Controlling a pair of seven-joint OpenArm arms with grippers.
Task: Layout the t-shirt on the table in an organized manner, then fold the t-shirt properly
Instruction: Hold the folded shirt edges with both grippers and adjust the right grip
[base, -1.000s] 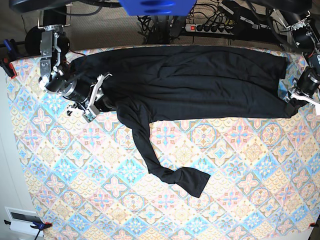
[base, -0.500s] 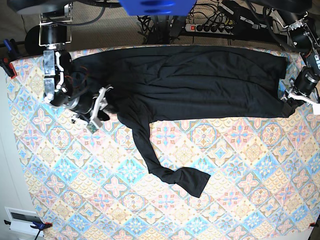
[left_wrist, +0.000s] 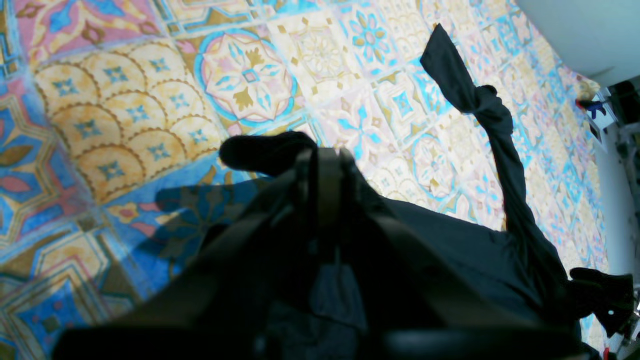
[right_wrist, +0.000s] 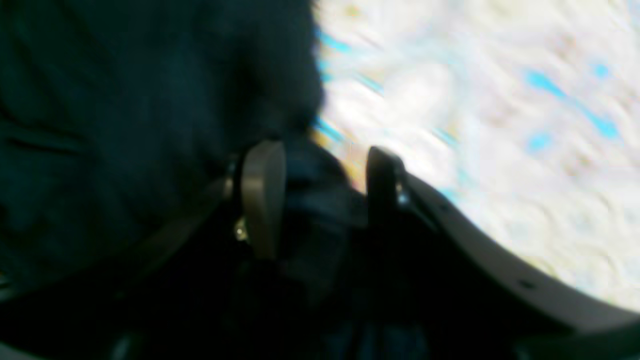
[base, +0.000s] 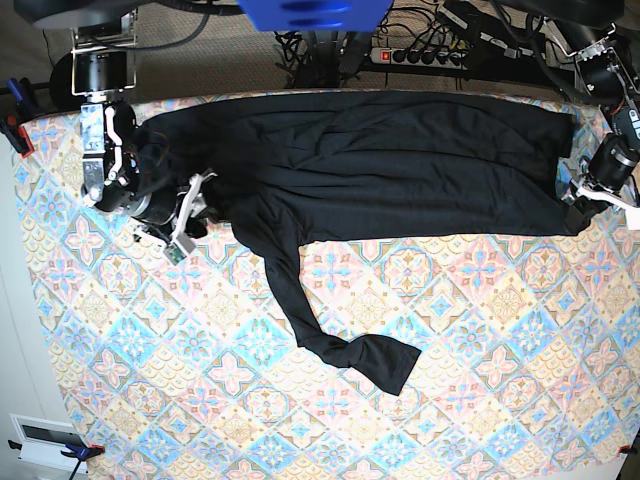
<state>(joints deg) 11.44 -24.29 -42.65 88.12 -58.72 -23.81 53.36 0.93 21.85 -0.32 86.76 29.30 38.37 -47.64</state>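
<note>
The black t-shirt (base: 400, 160) lies spread wide along the far side of the table (base: 480, 330). One long sleeve (base: 300, 310) trails toward the middle and ends in a bunched cuff (base: 385, 362). At the shirt's left end my right gripper (base: 187, 218) stands open, and in the blurred right wrist view its fingers (right_wrist: 262, 200) are apart over dark fabric (right_wrist: 125, 100). At the right end my left gripper (base: 580, 190) is shut on the t-shirt's edge. In the left wrist view a fold of fabric (left_wrist: 265, 150) pokes out beside the closed left gripper (left_wrist: 320, 155).
Beyond the table's far edge lie a power strip and cables (base: 430, 55), with a blue part (base: 310, 12) overhead. Red clamps (base: 18, 130) grip the left edge. A white device (base: 45, 440) sits off the near left corner.
My right gripper has opened wider and drawn back a little to the left at the shirt's left end. The left gripper has stayed shut on the right end, barely moving.
</note>
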